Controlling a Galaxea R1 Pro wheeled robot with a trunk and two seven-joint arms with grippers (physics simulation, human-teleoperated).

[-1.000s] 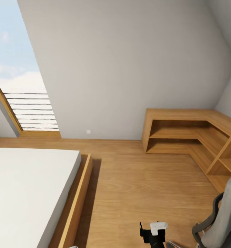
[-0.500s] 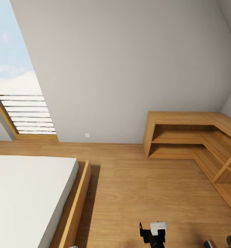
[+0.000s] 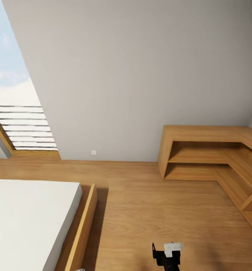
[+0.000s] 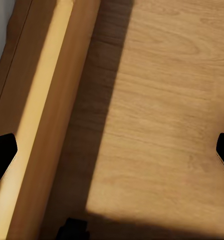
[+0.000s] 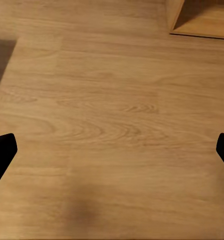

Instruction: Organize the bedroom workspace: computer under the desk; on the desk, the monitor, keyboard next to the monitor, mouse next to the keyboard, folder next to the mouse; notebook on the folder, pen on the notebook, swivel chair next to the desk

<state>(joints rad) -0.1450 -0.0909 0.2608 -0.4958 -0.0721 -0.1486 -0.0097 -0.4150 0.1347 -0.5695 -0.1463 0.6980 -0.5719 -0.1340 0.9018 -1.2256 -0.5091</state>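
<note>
At the bottom edge of the head view sits a black part of the robot with a white block on it (image 3: 170, 253), low over the wooden floor (image 3: 152, 210). The swivel chair showed at the right in the earlier head views, near the shelf unit; none of the task's other things (computer, monitor, keyboard, mouse, folder, notebook, pen, desk) can be placed from these pictures, so where they are cannot be told.

The left gripper (image 4: 112, 152) looks down on floorboards — its two dark fingertips (image 4: 1, 155) show at opposite edges of the left wrist view, spread wide, with nothing between them. Under it run the floor planks and, to one side, the light wooden bed frame (image 4: 41, 115), which throws a dark strip of shadow along the boards.

The right gripper (image 5: 112, 150) is likewise spread wide and holds nothing; its fingertips (image 5: 1, 152) sit at the two edges of the right wrist view over bare planks. A corner of the wooden shelf unit (image 5: 199, 20) shows at the far side of that picture.

Further out in the head view, the bed (image 3: 28, 222) with its white mattress lies at the left, boxed by the wooden frame. At the right, an L-shaped low shelf unit (image 3: 208, 150) hugs the corner, its open compartments empty-looking. Behind everything rises the plain grey wall (image 3: 141, 75) with a small white socket (image 3: 93, 152) near the floor — and at far left a slanted window (image 3: 17, 113) with slats across its lower part and sky above.
</note>
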